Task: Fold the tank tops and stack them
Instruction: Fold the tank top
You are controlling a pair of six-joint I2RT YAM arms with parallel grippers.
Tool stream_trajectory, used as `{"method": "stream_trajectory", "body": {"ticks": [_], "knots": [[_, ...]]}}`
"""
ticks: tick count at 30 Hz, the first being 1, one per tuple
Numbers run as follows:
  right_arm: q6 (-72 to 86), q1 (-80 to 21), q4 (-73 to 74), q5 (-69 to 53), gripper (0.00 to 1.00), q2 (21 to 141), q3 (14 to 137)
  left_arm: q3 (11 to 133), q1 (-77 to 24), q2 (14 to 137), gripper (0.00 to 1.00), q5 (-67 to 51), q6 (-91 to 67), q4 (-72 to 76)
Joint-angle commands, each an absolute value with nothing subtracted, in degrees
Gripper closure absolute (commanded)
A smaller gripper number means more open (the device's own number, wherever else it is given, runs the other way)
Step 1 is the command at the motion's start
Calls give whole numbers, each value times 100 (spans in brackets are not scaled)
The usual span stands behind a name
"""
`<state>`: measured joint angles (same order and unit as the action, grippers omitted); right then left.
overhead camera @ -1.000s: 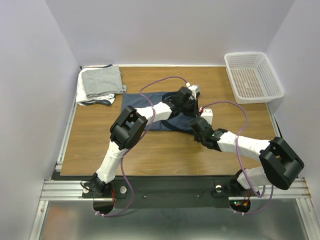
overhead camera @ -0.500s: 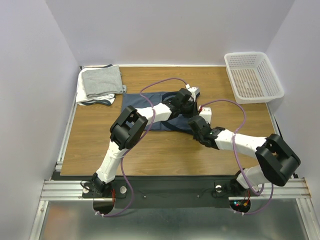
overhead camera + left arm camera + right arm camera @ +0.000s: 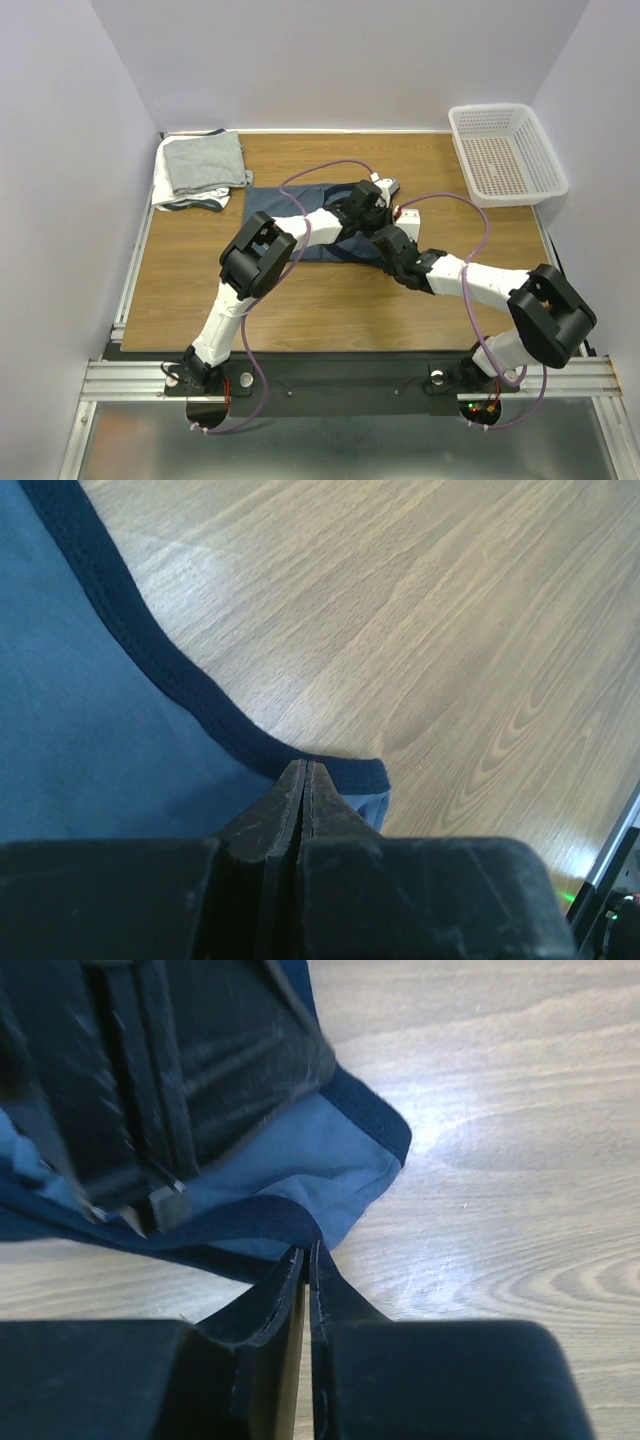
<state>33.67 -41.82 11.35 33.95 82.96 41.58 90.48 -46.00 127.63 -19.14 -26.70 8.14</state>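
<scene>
Here left pincer (image 3: 305, 772) and right pincer (image 3: 306, 1257) pinch the tank top (image 3: 80, 720).

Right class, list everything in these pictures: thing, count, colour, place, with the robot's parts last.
slate-blue tank top: one, slate-blue with navy trim, spread mid-table.
grey tank top: one, light grey, folded, far-left corner.
white tank top: one, white, under the grey one.
basket: one, white, far-right corner.
table: one, brown wood.
cables: two, purple, looping above the arms.
left arm, right arm: white and black, bases at near edge.
left gripper: black, shut on the navy trim.
right gripper: black, shut on the trim.
</scene>
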Motion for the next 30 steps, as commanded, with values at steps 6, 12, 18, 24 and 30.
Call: {"method": "stream_trajectory", "body": {"ticks": [6,12,18,24,30], "knots": [[3445,-4193,1608,4034,92,8279,4851,8903,-4597,12270,99,-2039,-2514,1099],[3463,-3859,1863,3798,94,8507,5062,8886,-4562,12208,100,-1899,-2514,1073],[3287,-3507,1986,3305,94,8683,5334,8824,-4500,12147,100,-1592,-2628,1055],[3235,-3340,2048,2945,95,9078,5572,8763,-4360,11857,89,-1012,-2742,1028],[3226,-3094,2127,2576,95,9316,5862,8543,-4254,11444,77,-248,-2856,923]]}}
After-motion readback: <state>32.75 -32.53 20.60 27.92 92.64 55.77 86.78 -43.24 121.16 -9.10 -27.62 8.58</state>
